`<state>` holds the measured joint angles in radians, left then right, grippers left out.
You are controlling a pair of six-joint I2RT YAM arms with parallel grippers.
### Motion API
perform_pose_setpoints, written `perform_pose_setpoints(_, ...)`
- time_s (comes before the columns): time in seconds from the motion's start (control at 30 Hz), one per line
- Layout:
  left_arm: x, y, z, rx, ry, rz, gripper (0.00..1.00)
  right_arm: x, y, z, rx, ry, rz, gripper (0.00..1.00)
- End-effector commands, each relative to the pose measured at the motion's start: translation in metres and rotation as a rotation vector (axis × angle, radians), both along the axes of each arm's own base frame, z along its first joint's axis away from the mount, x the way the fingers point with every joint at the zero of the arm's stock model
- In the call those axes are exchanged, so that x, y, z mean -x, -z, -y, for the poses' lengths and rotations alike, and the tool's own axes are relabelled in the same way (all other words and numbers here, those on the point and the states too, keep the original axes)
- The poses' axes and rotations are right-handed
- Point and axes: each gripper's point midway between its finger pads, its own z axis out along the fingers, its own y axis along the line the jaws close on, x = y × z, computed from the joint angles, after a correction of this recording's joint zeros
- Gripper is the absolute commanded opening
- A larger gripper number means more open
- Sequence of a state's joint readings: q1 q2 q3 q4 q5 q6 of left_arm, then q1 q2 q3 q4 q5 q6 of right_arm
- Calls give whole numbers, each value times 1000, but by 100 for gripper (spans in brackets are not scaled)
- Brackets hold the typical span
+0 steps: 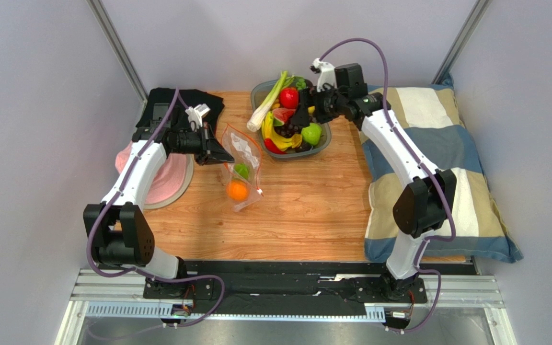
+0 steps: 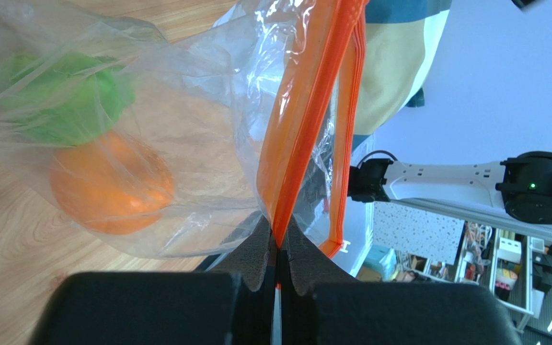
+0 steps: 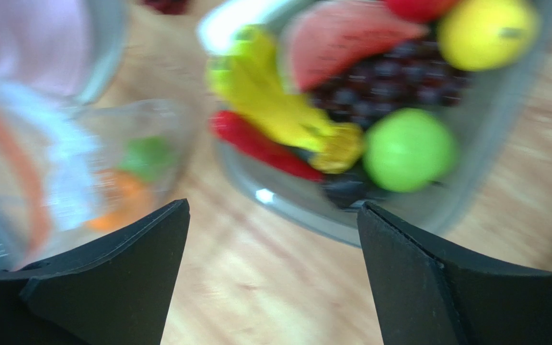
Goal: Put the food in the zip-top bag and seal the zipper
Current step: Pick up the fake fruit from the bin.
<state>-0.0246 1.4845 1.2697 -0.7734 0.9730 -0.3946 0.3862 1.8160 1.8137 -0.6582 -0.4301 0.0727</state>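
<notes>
The clear zip-top bag [image 1: 241, 167] lies on the wooden table with an orange [image 1: 238, 190] and a green fruit [image 1: 242, 171] inside. My left gripper [image 1: 221, 154] is shut on the bag's orange-red zipper [image 2: 308, 108] and holds the mouth up; the orange [image 2: 110, 183] and the green fruit [image 2: 56, 100] show through the plastic. My right gripper [image 1: 302, 115] is open and empty above the grey tray [image 1: 323, 147]. In the right wrist view [image 3: 273, 207] it hovers near the tray's front rim, with the green apple [image 3: 407, 149], banana [image 3: 279, 108] and watermelon slice [image 3: 344, 43] beyond.
The tray also holds a red tomato [image 1: 289, 97], a leek [image 1: 268, 100], dark grapes [image 3: 394, 72] and a red chili [image 3: 257, 147]. A striped pillow [image 1: 437, 165] lies on the right. A pink hat [image 1: 167, 180] and black cloth [image 1: 178, 104] lie on the left.
</notes>
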Motion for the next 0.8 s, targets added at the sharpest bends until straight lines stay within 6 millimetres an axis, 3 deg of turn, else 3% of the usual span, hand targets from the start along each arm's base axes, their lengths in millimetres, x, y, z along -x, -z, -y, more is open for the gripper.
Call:
perform_pose_setpoints(0.0,-10,-15,2,5,2,51,0,-44,42,50,242,70,79,92)
perform_pose_setpoints(0.1,-11,-12,2,1,4,45,0,-68,61,62,306,85,93,93)
perform_pose_setpoints(0.27,-13,-9,1,-10,4,39,0,-88,73,52,299,38,124,92)
perform_pose_setpoints(0.4,-13,-7,0,-18,5,39,0,-82,64,23,155,-23,122,90)
perform_pose_setpoints(0.6,-12,-6,-1,-24,8,39,0,-64,63,-13,77,-103,133,88)
perform_pose_setpoints(0.77,-11,-6,-1,-24,8,41,0,-68,38,-34,-48,-39,161,88)
